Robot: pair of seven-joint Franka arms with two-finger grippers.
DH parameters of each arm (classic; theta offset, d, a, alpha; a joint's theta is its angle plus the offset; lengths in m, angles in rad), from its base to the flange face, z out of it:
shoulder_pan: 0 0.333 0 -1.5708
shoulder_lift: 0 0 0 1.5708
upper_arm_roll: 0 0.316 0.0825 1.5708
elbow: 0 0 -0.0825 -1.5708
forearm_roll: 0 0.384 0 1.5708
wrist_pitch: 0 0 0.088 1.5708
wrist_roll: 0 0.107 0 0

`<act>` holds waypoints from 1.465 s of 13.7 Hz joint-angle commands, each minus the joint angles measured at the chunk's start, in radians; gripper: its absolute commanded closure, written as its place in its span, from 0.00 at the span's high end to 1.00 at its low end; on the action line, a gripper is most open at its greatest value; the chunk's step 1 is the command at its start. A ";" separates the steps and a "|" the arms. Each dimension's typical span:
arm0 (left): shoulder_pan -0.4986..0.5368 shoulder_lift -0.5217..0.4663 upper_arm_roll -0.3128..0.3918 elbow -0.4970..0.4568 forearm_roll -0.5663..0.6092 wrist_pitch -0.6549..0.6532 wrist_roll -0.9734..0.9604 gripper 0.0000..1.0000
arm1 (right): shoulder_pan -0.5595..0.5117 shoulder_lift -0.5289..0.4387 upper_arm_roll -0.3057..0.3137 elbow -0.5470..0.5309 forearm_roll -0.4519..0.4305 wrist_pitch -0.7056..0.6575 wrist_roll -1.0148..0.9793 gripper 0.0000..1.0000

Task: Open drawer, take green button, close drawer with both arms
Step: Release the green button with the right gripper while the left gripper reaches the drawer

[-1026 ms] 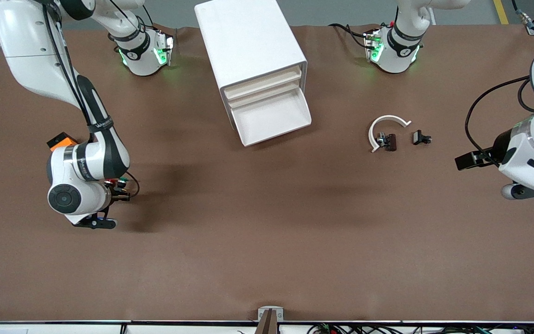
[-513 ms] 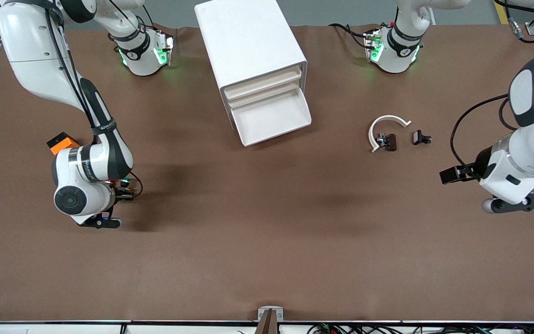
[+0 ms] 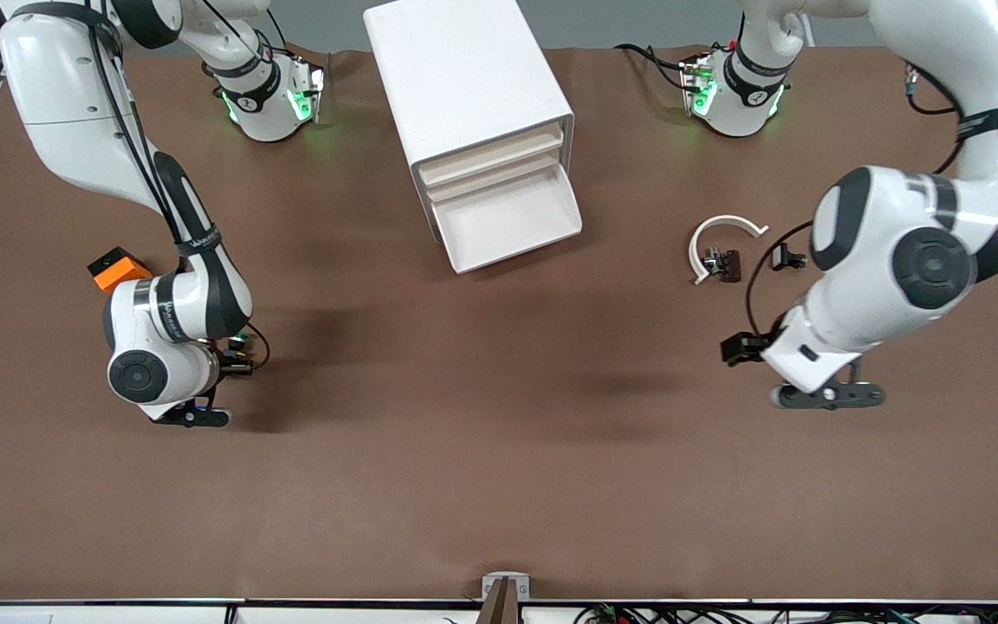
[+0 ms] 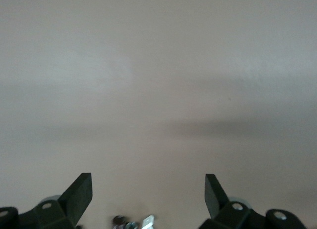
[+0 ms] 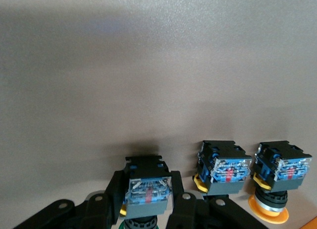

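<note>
Front view: brown table (image 3: 499, 485) bare along its near edge. Right gripper (image 5: 148, 201) stands low at the right arm's end, clamped on the green-capped button (image 5: 146, 192), 2 more buttons (image 5: 225, 169) beside it. Left gripper (image 4: 148, 199), spread wide, hovers over bare table. Farther off stand an orange block (image 3: 115, 268), a white curved piece (image 3: 720, 238) and the drawer cabinet (image 3: 473, 104), bottom drawer (image 3: 508, 227) open.

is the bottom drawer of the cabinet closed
No, the bottom drawer stands pulled out of the white cabinet, its tray open to view.

Table (image 3: 499, 451) middle: bare, open for passage.
Drawer cabinet (image 3: 464, 87): bottom drawer (image 3: 508, 221) pulled out, blocking.
White ring (image 3: 720, 238), black clips (image 3: 787, 256): clutter toward left arm's end.
</note>
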 commanded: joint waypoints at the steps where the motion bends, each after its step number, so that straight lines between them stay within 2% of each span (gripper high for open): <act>1: 0.007 -0.071 -0.081 -0.190 -0.012 0.134 -0.015 1.00 | -0.012 0.003 0.011 0.004 -0.019 0.005 0.001 0.71; 4: -0.010 -0.054 -0.160 -0.206 -0.062 0.150 -0.180 1.00 | -0.007 -0.004 0.011 0.003 -0.017 -0.011 0.002 0.99; 6: -0.070 -0.034 -0.181 -0.209 -0.055 0.150 -0.344 1.00 | -0.005 -0.022 0.014 0.012 -0.017 -0.057 0.011 1.00; 9: -0.142 -0.002 -0.178 -0.208 -0.046 0.151 -0.441 1.00 | 0.008 -0.122 0.023 0.013 0.019 -0.154 0.020 1.00; 12: -0.174 0.043 -0.181 -0.205 0.002 0.162 -0.506 1.00 | 0.008 -0.242 0.027 0.010 0.073 -0.246 0.019 1.00; 14: -0.204 0.064 -0.184 -0.203 -0.001 0.180 -0.582 1.00 | 0.001 -0.341 0.024 0.004 0.160 -0.297 0.010 1.00; 17: -0.260 0.110 -0.183 -0.205 0.000 0.208 -0.630 1.00 | 0.005 -0.493 0.023 0.001 0.168 -0.376 -0.003 1.00; 20: -0.305 0.144 -0.186 -0.208 -0.012 0.208 -0.711 1.00 | -0.028 -0.625 0.011 -0.034 0.168 -0.398 -0.197 1.00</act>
